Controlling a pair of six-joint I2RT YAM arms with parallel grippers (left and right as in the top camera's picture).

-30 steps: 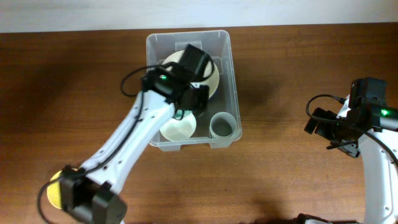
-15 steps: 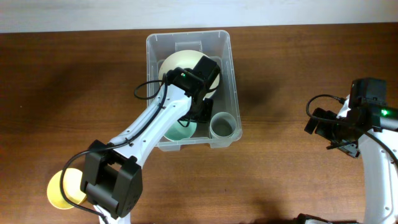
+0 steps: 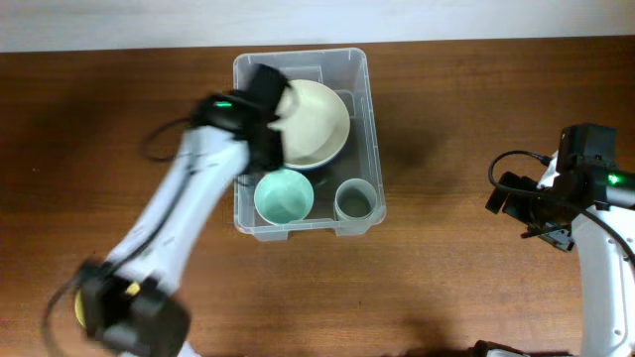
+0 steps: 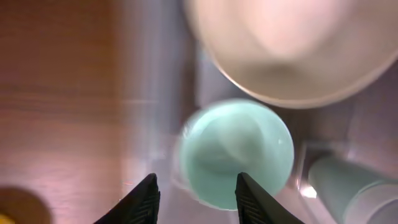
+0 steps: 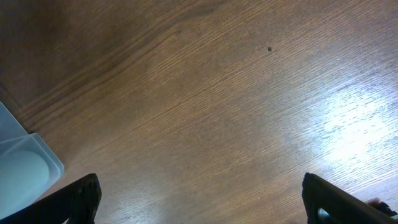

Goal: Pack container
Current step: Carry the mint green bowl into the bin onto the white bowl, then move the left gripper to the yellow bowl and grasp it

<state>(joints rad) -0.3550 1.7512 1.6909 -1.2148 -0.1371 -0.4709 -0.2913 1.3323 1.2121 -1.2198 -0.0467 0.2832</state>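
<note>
The container (image 3: 369,109) is a clear plastic bin in the middle of the table. Inside it lie a large cream bowl (image 3: 316,124), a small teal bowl (image 3: 285,196) and a translucent cup (image 3: 356,200). My left gripper (image 3: 264,147) hovers over the bin's left side, blurred by motion. In the left wrist view the left gripper (image 4: 196,196) is open and holds nothing, with the teal bowl (image 4: 236,149) below and beyond the fingertips. Far to the right, my right gripper (image 5: 202,199) stands wide open over bare wood.
A yellow object (image 4: 9,211) lies on the table near the left arm's base (image 3: 129,307), which mostly hides it in the overhead view. A corner of the bin (image 5: 25,168) shows at the left edge of the right wrist view. The right arm (image 3: 585,198) stays at the table's right side.
The left gripper has opened and left the teal bowl in the bin. The left arm has swung away to the left, uncovering that bowl. The right arm has not moved.
</note>
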